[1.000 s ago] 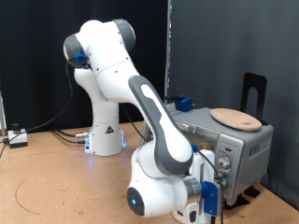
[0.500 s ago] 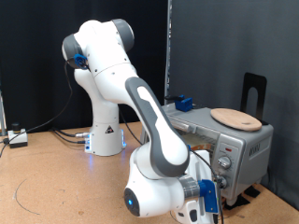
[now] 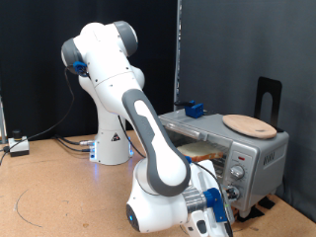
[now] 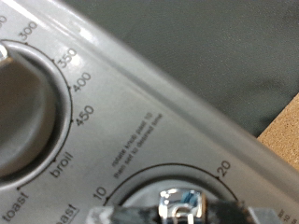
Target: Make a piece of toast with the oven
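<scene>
The gripper (image 3: 219,200) sits at the oven (image 3: 247,148) knob panel; whether its jaws grip the timer knob (image 4: 180,203) I cannot tell; it risks slipping off or overturning it.

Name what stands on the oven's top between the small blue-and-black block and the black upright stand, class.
In the exterior view, a round wooden plate lies on the oven top, between the blue-and-black block and the black stand.
</scene>
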`<action>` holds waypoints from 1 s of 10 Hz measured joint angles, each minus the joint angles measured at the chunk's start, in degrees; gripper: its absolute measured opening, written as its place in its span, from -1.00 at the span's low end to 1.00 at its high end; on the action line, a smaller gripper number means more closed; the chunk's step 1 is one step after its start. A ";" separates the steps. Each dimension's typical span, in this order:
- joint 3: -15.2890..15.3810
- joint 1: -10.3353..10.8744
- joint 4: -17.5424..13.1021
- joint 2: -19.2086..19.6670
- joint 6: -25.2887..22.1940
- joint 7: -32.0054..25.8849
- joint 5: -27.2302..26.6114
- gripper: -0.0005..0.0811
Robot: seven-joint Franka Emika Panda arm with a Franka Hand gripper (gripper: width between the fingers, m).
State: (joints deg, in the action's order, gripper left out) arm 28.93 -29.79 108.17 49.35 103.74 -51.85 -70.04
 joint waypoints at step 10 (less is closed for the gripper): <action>-2.19 -0.64 -5.63 -3.74 -5.80 21.34 8.28 0.47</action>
State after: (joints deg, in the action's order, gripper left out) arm 26.74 -30.43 102.54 45.61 97.94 -30.51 -61.76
